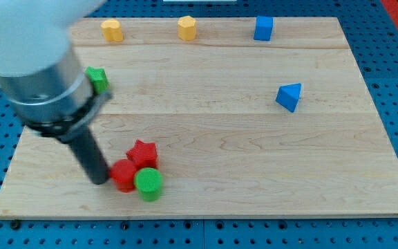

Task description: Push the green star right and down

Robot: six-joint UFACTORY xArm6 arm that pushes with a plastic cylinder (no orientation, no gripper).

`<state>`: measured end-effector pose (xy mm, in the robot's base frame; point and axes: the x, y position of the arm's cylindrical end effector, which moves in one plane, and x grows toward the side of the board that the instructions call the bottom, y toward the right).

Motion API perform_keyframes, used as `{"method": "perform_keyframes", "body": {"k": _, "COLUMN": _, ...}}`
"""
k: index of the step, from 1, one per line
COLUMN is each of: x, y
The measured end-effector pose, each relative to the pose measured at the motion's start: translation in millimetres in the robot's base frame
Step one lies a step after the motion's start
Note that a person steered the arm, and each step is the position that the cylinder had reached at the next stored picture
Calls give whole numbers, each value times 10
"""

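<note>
The green star (98, 79) lies near the view's left edge of the wooden board (254, 159), partly hidden behind the arm's grey body. My tip (101, 180) is at the view's lower left, well below the green star. It touches the left side of a red cylinder (123, 175). A red star (143, 153) sits just above and right of that cylinder. A green cylinder (148, 184) sits against its lower right.
Two yellow blocks (112, 30) (186, 28) and a blue cube (263, 28) stand along the board's top edge. A blue triangular block (289, 96) lies at the right middle. The large arm body (40, 76) covers the upper left.
</note>
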<state>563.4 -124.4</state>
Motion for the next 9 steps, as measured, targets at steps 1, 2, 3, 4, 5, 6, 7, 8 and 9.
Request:
{"method": "perform_keyframes", "body": {"k": 1, "x": 0, "y": 501}}
{"method": "perform_keyframes", "body": {"k": 2, "x": -261, "y": -695}}
{"method": "perform_keyframes", "body": {"k": 3, "x": -791, "y": -1440}}
{"method": "perform_keyframes", "body": {"k": 4, "x": -1547, "y": -1374}}
{"method": "perform_keyframes", "body": {"k": 5, "x": -2053, "y": -1054}}
{"method": "perform_keyframes", "body": {"k": 6, "x": -2065, "y": -54}}
{"method": "perform_keyframes", "body": {"k": 7, "x": -1759, "y": 383}}
{"method": "perform_keyframes", "body": {"k": 8, "x": -1343, "y": 463}}
{"method": "perform_keyframes", "body": {"k": 9, "x": -1903, "y": 455}}
